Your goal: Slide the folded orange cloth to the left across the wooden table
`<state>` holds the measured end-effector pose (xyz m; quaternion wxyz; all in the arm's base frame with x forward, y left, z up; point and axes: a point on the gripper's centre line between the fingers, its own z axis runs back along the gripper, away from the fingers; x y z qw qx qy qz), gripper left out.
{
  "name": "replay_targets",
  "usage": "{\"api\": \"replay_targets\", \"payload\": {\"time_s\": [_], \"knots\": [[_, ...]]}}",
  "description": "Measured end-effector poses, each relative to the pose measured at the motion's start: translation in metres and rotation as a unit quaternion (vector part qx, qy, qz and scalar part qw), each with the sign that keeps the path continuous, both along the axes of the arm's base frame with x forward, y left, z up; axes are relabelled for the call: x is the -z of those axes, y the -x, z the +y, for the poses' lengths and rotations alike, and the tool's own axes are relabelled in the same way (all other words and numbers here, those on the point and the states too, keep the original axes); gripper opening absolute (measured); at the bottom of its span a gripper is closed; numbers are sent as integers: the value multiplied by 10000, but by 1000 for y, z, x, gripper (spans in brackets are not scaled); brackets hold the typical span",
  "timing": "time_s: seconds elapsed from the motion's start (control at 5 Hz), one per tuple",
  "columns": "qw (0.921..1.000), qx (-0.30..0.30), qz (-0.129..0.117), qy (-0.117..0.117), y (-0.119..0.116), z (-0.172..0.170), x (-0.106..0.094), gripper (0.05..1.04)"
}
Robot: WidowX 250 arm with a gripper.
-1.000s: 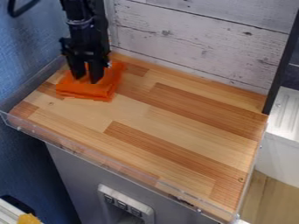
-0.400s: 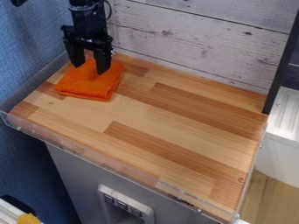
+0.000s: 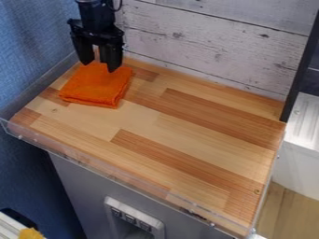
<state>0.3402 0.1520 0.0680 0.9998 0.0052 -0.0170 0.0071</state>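
Camera view: the hand [image 3: 99,66], well open and empty, hangs over the folded orange cloth [image 3: 95,87], likely light and limp, best pinched centrally through its layers.

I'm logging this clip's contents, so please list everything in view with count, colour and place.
Cloth: 1, orange, folded, on the board's far left
Board: 1, brown wood, centre
Clear rim: 1, along the board's near edge
Plank wall: 1, whitish, behind
Blue wall: 1, left
Post: 1, black, right
Base: 1, grey, under the board
White unit: 1, right edge
Yellow item: 1, bottom left, unclear
Arm: 1, black, top left
Gripper: 1, black, open, over the cloth's far part
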Motion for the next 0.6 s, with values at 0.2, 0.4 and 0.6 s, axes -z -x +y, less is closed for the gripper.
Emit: {"api": "replay_targets", "payload": {"time_s": [0.2, 0.4, 0.6], "knots": [[10000, 40, -49, 14, -4, 1, -6, 999], [10000, 61, -73, 11, -6, 2, -12, 999], [10000, 56, -56, 11, -6, 2, -12, 999]]}}
